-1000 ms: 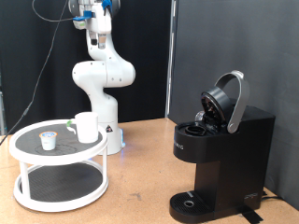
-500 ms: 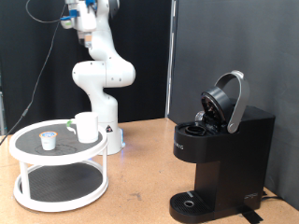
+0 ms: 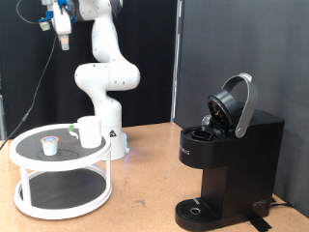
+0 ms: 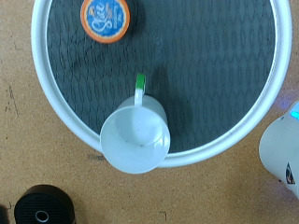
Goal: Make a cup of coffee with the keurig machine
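The white cup [image 3: 90, 131] stands upright on the top shelf of a round white two-tier stand [image 3: 58, 162] at the exterior view's lower left. From above, the wrist view shows the cup [image 4: 136, 138] empty, with a green-marked handle, near the stand's rim [image 4: 58, 105]. The black keurig machine [image 3: 227, 159] stands at the right with its lid [image 3: 236, 102] raised. My gripper [image 3: 62, 37] hangs high at the top left, well above the stand and holding nothing. Its fingers do not show in the wrist view.
A small white pod [image 3: 50, 146] sits on the stand beside the cup; its orange printed top shows in the wrist view [image 4: 104, 18]. The white robot base [image 3: 106, 82] stands behind the stand. A black round object [image 4: 42, 205] lies at the wrist view's corner.
The arm has swung towards the exterior view's left, carrying the gripper from above the robot base to over the stand. The cup, pod and machine have not moved.
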You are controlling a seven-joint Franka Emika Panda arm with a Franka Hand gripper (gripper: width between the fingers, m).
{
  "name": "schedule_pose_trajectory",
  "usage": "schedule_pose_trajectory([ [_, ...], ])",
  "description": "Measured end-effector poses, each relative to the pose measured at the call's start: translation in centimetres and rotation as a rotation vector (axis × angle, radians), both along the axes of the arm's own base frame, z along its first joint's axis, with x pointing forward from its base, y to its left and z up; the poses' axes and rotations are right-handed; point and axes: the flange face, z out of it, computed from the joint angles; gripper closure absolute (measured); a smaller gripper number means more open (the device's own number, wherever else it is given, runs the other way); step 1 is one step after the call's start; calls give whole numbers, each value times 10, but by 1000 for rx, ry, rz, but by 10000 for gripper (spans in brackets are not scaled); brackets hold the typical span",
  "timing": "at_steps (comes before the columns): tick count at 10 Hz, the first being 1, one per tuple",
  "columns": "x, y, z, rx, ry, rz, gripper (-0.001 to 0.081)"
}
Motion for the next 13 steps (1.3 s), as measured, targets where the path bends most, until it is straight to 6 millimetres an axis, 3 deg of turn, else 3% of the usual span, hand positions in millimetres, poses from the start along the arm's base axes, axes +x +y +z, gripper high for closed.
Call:
schedule_pose_trajectory([
  [3,-4,-8,0,-4,-1,7,72],
  [7,-3,-11,-10,35,9,181,72],
  [10,11,-27,-32,13,6,196,72],
  [13,31,-42,-66,-28,16,145,72],
])
